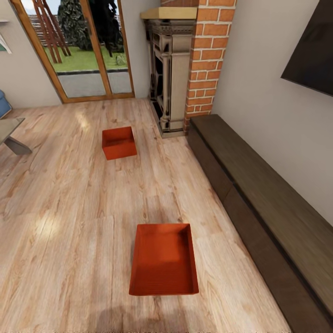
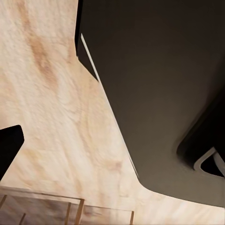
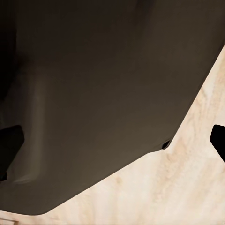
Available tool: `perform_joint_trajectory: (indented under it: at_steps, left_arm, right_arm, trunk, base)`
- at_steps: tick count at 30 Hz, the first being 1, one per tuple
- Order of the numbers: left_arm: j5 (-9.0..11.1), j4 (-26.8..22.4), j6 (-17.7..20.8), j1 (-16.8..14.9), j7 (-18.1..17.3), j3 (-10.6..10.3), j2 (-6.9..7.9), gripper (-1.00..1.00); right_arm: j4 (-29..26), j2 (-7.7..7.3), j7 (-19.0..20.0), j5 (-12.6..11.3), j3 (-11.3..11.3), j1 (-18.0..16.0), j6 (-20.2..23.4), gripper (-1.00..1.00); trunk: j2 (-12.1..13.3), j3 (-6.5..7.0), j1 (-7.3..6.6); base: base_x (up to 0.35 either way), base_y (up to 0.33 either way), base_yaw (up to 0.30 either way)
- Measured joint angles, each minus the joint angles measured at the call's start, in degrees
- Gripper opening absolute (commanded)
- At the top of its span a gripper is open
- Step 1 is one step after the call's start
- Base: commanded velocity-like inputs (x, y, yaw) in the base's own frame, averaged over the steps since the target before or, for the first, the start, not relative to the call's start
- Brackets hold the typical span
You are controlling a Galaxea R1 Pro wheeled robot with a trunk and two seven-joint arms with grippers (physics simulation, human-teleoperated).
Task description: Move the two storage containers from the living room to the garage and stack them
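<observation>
My right gripper's [image 3: 112,140] fingertips [image 3: 10,140] sat well spread over bare planks beside the robot's dark body; the left's spread I couldn't tell. The near storage container [image 1: 164,264] lay just ahead on the wood floor [image 1: 60,222], the far one [image 1: 119,143] toward the fireplace [image 1: 173,74]. I judged it best to square up to its rim, minding the long cabinet [image 1: 268,203] at the right, with open room leftward.
</observation>
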Motion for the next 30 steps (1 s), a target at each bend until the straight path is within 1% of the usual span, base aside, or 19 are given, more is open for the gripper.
perform_joint_trajectory:
  at_steps: [30]
  left_arm:
    - [0.00, 0.00, 0.00, 0.00, 0.00, 0.00, 0.00, 1.00]
  right_arm:
    - [0.03, -0.01, 0.00, 0.00, -0.08, 0.00, 0.01, 1.00]
  trunk:
    - [0.00, -2.56, 0.00]
  base:
    - [0.000, 0.000, 0.000]
